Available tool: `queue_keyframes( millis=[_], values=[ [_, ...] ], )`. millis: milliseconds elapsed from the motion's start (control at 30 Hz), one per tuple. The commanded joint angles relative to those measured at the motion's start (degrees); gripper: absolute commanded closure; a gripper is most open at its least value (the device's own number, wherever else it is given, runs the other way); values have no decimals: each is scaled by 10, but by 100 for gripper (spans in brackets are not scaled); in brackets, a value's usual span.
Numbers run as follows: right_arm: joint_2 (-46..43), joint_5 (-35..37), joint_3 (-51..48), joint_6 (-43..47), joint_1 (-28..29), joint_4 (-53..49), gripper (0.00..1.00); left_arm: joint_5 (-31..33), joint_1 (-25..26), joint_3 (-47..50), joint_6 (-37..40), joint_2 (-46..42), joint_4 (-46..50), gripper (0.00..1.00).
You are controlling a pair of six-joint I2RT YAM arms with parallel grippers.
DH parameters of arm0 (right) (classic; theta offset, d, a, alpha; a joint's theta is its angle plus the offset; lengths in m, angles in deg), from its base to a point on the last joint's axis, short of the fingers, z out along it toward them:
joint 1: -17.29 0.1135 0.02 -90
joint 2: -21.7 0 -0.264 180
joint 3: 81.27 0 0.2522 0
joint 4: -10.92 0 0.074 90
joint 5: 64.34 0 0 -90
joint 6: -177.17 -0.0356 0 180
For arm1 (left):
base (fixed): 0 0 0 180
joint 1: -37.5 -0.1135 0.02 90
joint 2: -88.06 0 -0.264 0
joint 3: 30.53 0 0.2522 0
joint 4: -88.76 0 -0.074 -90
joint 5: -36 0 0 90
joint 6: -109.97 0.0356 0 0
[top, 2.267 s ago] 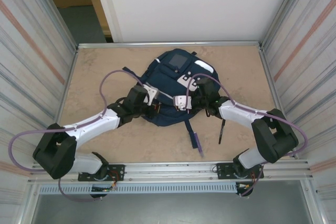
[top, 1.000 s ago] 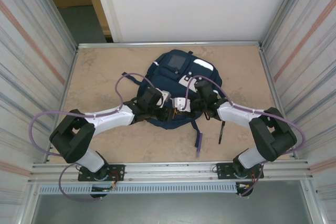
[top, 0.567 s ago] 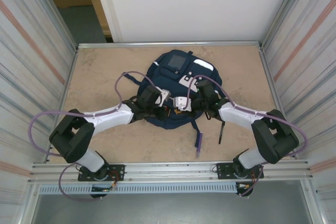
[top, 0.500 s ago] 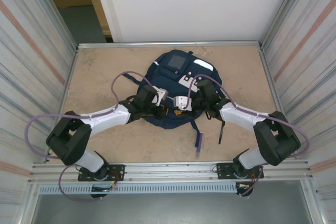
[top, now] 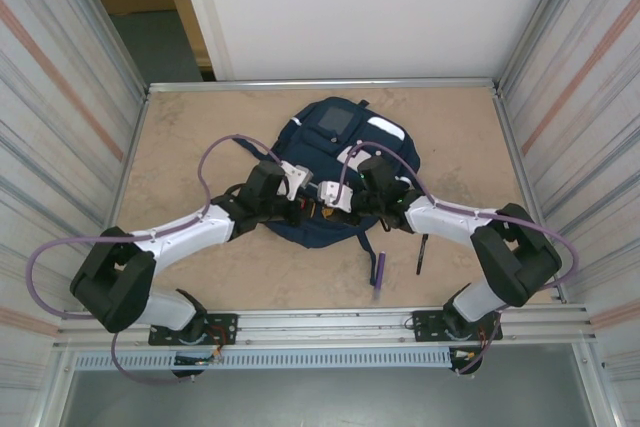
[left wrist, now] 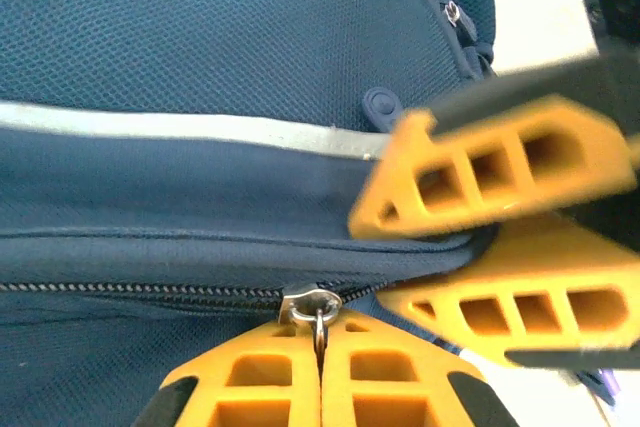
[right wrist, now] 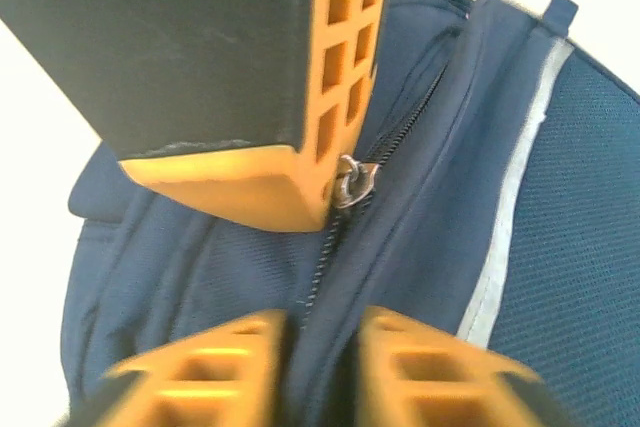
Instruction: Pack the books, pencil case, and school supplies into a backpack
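Fingers (left wrist: 385,387) of the left gripper (left wrist: 320,372) are pressing together on the small metal zipper pull (left wrist: 318,309), its ring sitting in the seam between them. The right gripper (right wrist: 325,372) is standing narrow, its ribbed orange fingers (right wrist: 440,367) pinching a raised fold of the backpack (top: 315,152) just beside the zipper teeth (left wrist: 130,290). Both grippers are meeting at the near edge of the bag, which is lying flat in the middle of the beige, faintly marbled tabletop (top: 200,137). The wrist views are showing the navy mesh weave and a pale reflective stripe (left wrist: 180,125). The overhead view is taking in the purple pen (top: 379,272) and the black pen (top: 421,255), lying on the table near the backpack's right-hand corner. Corrugated metal walls (top: 60,127) are flanking the table, a white panel (top: 370,7) is closing the far side, and an aluminium rail (top: 330,322) is carrying the arm bases.
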Motion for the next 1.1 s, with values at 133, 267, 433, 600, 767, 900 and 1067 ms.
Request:
queue_keyframes(
  millis=[133, 267, 433, 600, 767, 900, 1067],
  values=[
    [-20, 80, 30, 139, -5, -136, 100, 52, -93, 24, -8, -21, 9, 100],
    [-26, 72, 28, 205, -11, -166, 100, 97, -158, 8, -25, 6, 28, 100],
    [-47, 23, 22, 129, -58, -130, 85, 54, -150, 18, -27, 1, -24, 100],
    [-85, -17, -22, 17, -39, -14, 64, 71, -37, 12, -8, -36, -31, 100],
    [-70, 61, -26, -12, 3, -6, 60, 122, 67, -9, -2, -60, -42, 100],
    [-55, 98, -21, 3, -5, -31, 62, 108, 84, -19, -13, -55, -55, 100],
    [-39, 91, -15, 46, -6, -32, 97, 156, 72, 5, -12, -60, -52, 100]
  ],
)
